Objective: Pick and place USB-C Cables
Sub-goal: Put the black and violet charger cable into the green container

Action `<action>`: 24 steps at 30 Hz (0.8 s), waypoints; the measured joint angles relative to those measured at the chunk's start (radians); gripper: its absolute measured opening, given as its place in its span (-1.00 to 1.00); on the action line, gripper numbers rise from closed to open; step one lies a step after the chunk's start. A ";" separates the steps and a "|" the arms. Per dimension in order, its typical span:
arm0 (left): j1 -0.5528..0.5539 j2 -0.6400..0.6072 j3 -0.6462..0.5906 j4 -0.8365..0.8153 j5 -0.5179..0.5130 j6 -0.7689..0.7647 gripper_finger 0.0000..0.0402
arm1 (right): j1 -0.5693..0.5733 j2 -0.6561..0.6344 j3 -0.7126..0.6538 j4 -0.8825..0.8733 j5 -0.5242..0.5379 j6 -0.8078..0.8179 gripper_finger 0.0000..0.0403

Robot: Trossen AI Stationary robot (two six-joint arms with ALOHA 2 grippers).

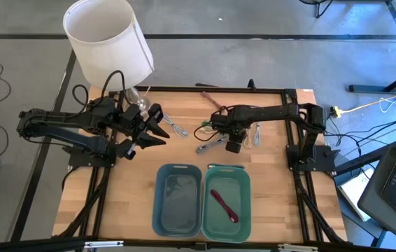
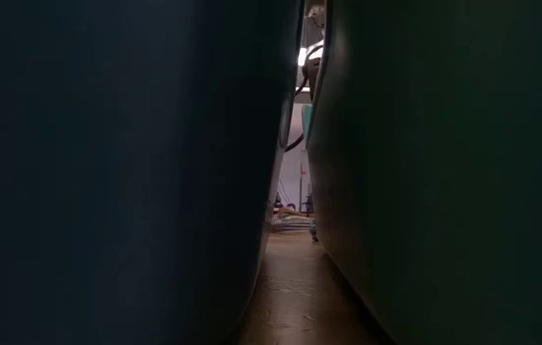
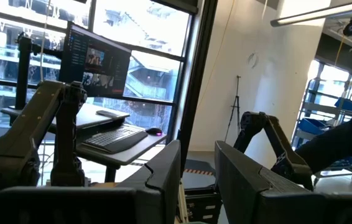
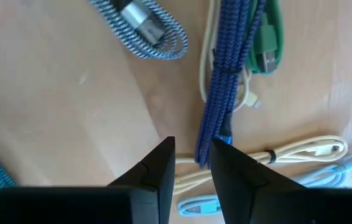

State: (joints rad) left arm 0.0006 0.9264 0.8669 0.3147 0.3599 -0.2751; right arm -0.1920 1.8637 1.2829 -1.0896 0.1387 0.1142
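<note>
On the worktop, loose USB-C cables point(image 1: 212, 133): a cluster of bundled cords lies in the far middle of the wood, right under the right arm's tip.
Purple cable point(image 4: 226, 81): braided, bundled long and narrow; one end lies at the mouth of the gap between the right arm's fingers.
Green cable point(image 4: 268, 34): touching the purple one along its side, plug showing.
Thin white cable point(image 4: 207, 56): runs along the purple bundle's other side.
Grey braided cable point(image 4: 148, 28): coiled in a loop, apart from the purple one.
Beige cable point(image 4: 288, 152): tied bundle lying crosswise near the purple cable's end.
Pale blue cable point(image 4: 325, 177): just beside the beige one.
Red spoon point(image 1: 224, 205): lying slantwise inside the green tray.
Right gripper point(image 4: 193, 146): low over the cluster, pointing down at the wood; fingers a narrow gap apart, no cable seen clamped between them.
Left gripper point(image 3: 196, 152): off to the left of the cluster, raised and pointing out level into the room; fingers slightly apart, holding nothing.
Green tray point(image 1: 243, 178): at the worktop's near edge, right of centre.
Blue tray point(image 1: 161, 203): touching the green tray's left side; what it holds cannot be made out.
White shade point(image 1: 107, 38): a round white cylinder beyond the far left corner.
Worktop point(image 1: 275, 203): pale wood inside a black frame.
</note>
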 joint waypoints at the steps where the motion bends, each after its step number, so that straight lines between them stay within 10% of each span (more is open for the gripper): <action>1: 0.000 0.000 0.000 0.000 0.000 0.000 -0.54 | -0.007 0.000 -0.004 0.005 0.000 -0.003 -0.49; 13: 0.000 0.000 0.000 0.000 0.000 -0.019 -0.54 | -0.057 0.000 -0.123 0.069 -0.061 0.016 -0.51; 24: 0.000 0.000 0.000 -0.001 0.000 -0.019 -0.54 | -0.053 -0.004 -0.149 0.110 -0.057 0.051 -0.97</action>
State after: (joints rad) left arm 0.0006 0.9264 0.8669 0.3141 0.3603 -0.2939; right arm -0.2449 1.8601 1.1344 -0.9794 0.0819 0.1650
